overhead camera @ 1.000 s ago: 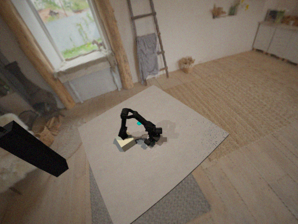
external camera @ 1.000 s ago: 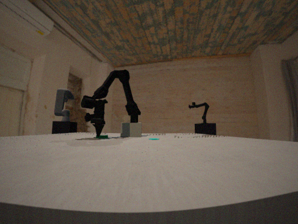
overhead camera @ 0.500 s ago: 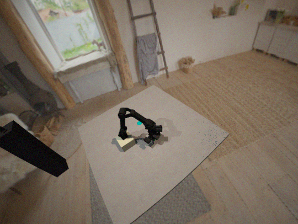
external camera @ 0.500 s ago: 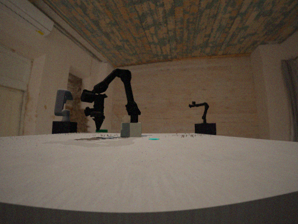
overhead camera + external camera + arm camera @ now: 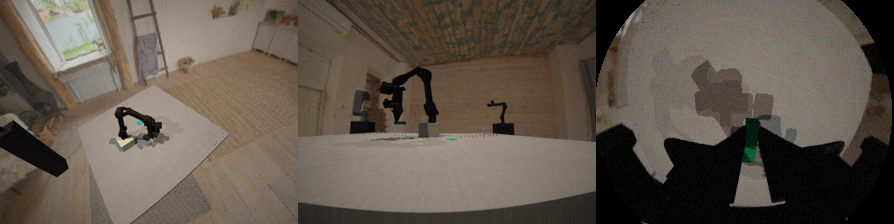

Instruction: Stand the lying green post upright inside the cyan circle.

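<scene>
The green post (image 5: 400, 123) (image 5: 752, 133) is lying level, held between the fingertips of my gripper (image 5: 397, 121) (image 5: 752, 129). In the exterior view it hangs clear above the table top, with one part sticking out to the right of the fingers. In the top view only a trace of green shows by the fingers. My gripper is shut on the post and points down. The flat cyan circle (image 5: 139, 123) (image 5: 452, 139) lies bare on the table; the wrist view does not show it.
The arm's pale base block (image 5: 127, 144) (image 5: 429, 129) stands between the gripper and the cyan circle in the exterior view. A second small arm (image 5: 503, 110) and a grey arm (image 5: 357, 103) stand on dark blocks in the background. Shadows fall on the table top (image 5: 154, 176).
</scene>
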You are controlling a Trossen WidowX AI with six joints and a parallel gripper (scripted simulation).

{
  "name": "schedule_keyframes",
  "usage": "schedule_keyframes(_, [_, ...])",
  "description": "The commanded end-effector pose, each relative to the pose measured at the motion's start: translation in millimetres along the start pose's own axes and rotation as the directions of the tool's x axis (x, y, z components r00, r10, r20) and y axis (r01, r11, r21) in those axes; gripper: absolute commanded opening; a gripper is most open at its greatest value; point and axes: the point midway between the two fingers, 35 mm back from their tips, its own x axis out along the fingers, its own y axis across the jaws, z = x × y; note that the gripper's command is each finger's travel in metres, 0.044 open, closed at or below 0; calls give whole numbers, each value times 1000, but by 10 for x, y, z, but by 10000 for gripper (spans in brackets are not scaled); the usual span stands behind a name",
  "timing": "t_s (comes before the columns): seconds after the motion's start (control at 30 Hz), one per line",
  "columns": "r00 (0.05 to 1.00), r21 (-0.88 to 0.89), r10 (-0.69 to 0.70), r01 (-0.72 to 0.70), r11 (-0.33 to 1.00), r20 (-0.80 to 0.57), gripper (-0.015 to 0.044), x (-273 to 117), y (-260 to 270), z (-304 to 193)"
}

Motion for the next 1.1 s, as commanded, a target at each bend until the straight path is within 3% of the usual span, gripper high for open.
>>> schedule_keyframes(0.0, [1000,4,4,-4,1000,8,23,-158,-2,0])
schedule_keyframes(0.37, [1000,-10,4,-4,1000,8,23,-369,-10,-44])
schedule_keyframes(1.07, [1000,-432,9,-7,902,2,23,-403,420,-477])
